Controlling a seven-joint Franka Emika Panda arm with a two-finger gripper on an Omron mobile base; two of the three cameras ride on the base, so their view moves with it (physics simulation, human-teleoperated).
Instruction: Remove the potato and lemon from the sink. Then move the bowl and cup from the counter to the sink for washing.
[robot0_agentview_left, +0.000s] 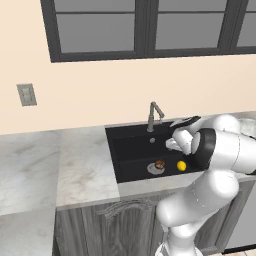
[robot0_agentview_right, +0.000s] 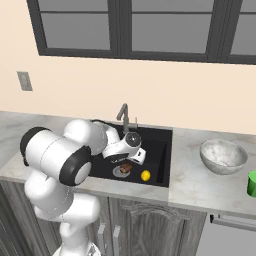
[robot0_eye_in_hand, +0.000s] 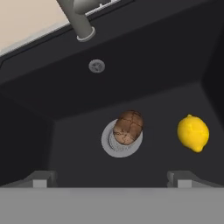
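Observation:
The black sink (robot0_agentview_left: 131, 148) holds the brown potato (robot0_eye_in_hand: 127, 127), which rests on the round grey drain (robot0_eye_in_hand: 114, 146). The yellow lemon (robot0_eye_in_hand: 193, 133) lies on the basin floor beside it. My gripper (robot0_eye_in_hand: 111, 181) hangs open above them inside the basin, its fingertips (robot0_eye_in_hand: 41, 180) wide apart and nothing between them. From the base, the potato (robot0_agentview_right: 126, 168) and lemon (robot0_agentview_right: 145, 175) lie just below my hand. The marbled bowl (robot0_agentview_right: 223, 155) and the green cup (robot0_agentview_right: 252, 184) stand on the counter right of the sink (robot0_agentview_right: 162, 150).
A grey faucet (robot0_agentview_left: 154, 116) rises at the sink's back edge, close to my wrist. Marble counter (robot0_agentview_left: 82, 167) stretches to the left of the sink. A wall outlet (robot0_agentview_left: 26, 94) and dark window frames are above.

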